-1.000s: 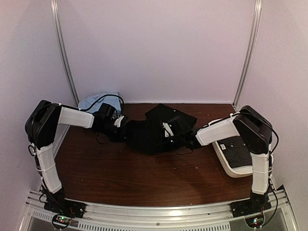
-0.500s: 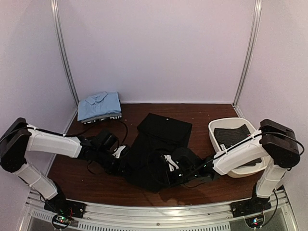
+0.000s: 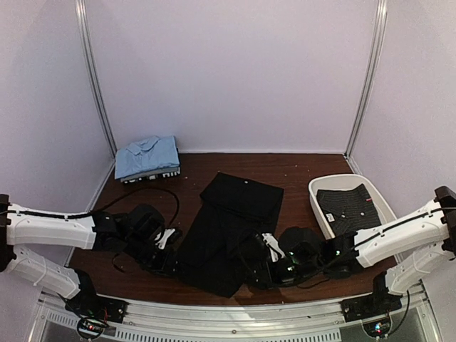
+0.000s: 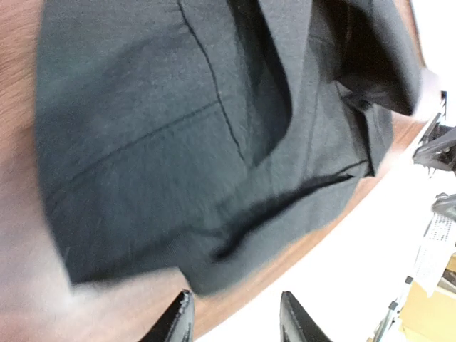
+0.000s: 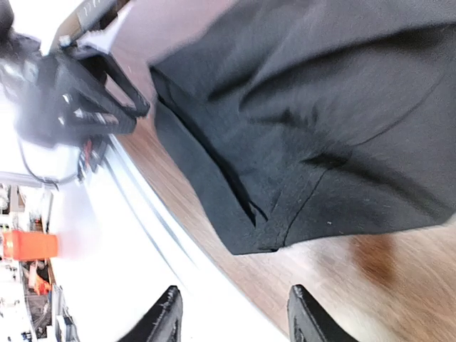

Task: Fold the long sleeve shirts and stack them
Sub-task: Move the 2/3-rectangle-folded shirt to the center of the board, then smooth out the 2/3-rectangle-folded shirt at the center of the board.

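A plain black long sleeve shirt (image 3: 231,221) lies spread out with raised folds on the brown table, its hem toward the near edge. My left gripper (image 3: 173,251) stands open just off the hem's left corner. My right gripper (image 3: 255,265) stands open at the right corner. The left wrist view shows the black shirt (image 4: 178,142) on the wood just beyond the left gripper (image 4: 237,318), with nothing between the jaws. From the right wrist, the shirt's corner (image 5: 299,142) lies ahead of the empty right gripper (image 5: 235,315). A second dark shirt with pale dots (image 3: 348,205) lies in the white basket (image 3: 320,187).
A folded light blue shirt (image 3: 147,157) sits at the back left corner. The basket stands at the right side of the table. On the near side of both grippers runs the table's near edge with its metal rail (image 3: 235,313). Pale walls close in the back and sides.
Both arms pulled back toward the near edge, drawing the black shirt out long. Both grippers then opened and let go of the hem.
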`<state>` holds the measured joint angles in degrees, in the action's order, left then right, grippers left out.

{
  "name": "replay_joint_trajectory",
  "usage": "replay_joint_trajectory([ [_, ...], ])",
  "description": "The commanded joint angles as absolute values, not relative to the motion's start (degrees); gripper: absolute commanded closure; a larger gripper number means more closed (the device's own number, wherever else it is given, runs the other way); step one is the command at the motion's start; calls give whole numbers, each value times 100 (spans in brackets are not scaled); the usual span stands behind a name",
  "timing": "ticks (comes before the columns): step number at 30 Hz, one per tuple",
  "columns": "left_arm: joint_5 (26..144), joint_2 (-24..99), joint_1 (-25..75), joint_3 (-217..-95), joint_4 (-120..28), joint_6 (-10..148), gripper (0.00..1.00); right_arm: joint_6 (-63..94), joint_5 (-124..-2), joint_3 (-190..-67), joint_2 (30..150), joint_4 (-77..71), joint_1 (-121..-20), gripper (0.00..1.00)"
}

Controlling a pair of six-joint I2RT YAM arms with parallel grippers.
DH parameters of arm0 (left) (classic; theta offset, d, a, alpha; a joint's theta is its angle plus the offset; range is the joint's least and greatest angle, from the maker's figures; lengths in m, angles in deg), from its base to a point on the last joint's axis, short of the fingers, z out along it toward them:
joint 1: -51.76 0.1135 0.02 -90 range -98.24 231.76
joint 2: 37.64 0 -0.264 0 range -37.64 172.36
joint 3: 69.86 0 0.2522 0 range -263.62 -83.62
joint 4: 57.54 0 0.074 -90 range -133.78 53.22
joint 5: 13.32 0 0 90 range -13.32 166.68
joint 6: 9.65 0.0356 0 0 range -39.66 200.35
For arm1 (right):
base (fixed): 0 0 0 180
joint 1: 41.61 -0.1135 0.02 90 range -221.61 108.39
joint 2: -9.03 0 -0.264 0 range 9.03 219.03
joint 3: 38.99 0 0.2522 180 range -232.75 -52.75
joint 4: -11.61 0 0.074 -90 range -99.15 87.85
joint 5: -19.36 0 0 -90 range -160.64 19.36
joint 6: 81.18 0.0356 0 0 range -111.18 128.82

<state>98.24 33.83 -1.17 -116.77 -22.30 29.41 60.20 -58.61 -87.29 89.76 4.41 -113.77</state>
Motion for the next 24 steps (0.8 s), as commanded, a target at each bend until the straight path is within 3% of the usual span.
replay_joint_trajectory([
  [1,9606,2906,-129,-12016,-1524,3068,57,6041,-6760,-8823,8223,-620,-11312,47],
  [6,9349,2930,-86,-12704,-1242,3232,58,5875,-6860,-8998,8144,-622,-10958,45],
  [11,9487,3520,100,-13367,-1560,3572,60,5403,-6821,-10003,9207,-1001,-11085,49],
  [15,9575,4245,178,-13875,-1665,3900,61,5190,-7574,-10701,9859,-1750,-11392,48],
  [24,10260,5426,823,-14182,-2412,4187,63,5251,-8186,-11216,10808,-2172,-11818,50],
])
